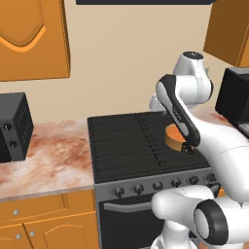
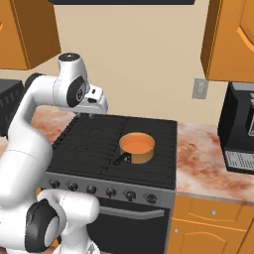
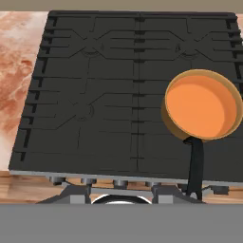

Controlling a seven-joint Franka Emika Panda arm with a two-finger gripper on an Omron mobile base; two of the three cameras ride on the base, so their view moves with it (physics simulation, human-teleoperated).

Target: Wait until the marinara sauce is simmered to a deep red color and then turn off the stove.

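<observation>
The marinara sauce (image 3: 201, 105) is a flat, bright orange surface inside a small tan-orange saucepan (image 2: 136, 148) with a short black handle (image 3: 195, 163) pointing toward the front. The pan stands on the front right burner of the black stove (image 3: 95, 95). A row of black knobs (image 2: 92, 189) runs along the stove's grey front panel. My gripper (image 2: 85, 115) hangs high over the back left of the stove, pointing down, well apart from the pan and the knobs. It is open and holds nothing. In the left base view my arm covers part of the saucepan (image 1: 173, 136).
A black boxy appliance (image 1: 12, 126) stands on the marbled counter (image 1: 53, 160) left of the stove. Another dark appliance (image 2: 240, 129) sits on the counter (image 2: 198, 158) to the right. Orange wall cabinets (image 2: 230, 39) hang above both sides.
</observation>
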